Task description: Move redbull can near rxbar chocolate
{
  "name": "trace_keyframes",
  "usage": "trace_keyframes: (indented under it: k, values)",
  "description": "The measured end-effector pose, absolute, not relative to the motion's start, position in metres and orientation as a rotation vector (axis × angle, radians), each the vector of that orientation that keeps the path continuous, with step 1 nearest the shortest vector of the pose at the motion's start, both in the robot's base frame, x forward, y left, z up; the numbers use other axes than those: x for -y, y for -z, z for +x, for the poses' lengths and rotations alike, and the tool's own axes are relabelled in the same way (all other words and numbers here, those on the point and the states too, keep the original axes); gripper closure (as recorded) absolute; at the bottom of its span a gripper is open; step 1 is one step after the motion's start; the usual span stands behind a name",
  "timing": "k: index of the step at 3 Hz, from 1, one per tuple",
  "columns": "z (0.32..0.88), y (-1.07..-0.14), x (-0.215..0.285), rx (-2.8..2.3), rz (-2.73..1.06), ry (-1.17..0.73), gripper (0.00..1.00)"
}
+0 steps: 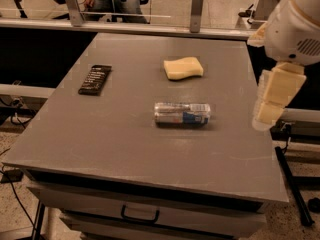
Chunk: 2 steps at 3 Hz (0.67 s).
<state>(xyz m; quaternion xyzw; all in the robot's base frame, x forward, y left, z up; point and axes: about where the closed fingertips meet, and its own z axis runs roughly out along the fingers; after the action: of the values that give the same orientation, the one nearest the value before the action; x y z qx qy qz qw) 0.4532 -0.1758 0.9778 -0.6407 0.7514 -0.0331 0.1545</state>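
Observation:
The redbull can (pixel 182 113) lies on its side in the middle of the grey table (pixel 125 144), its length running left to right. The rxbar chocolate (pixel 95 79) lies flat near the table's left edge, well apart from the can. My gripper (pixel 265 115) hangs pointing down over the table's right edge, to the right of the can and apart from it, holding nothing.
A pale yellow sponge (pixel 183 67) lies behind the can toward the back right. A railing with glass (pixel 150 26) runs along the table's far side. A drawer handle (pixel 140 216) shows under the front edge.

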Motion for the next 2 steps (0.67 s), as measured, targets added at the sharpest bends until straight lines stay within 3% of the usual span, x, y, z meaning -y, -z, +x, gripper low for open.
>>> trace_keyframes:
  k: [2]
  values:
    - [0.492, -0.967, 0.069, -2.018, -2.068, 0.098, 0.00]
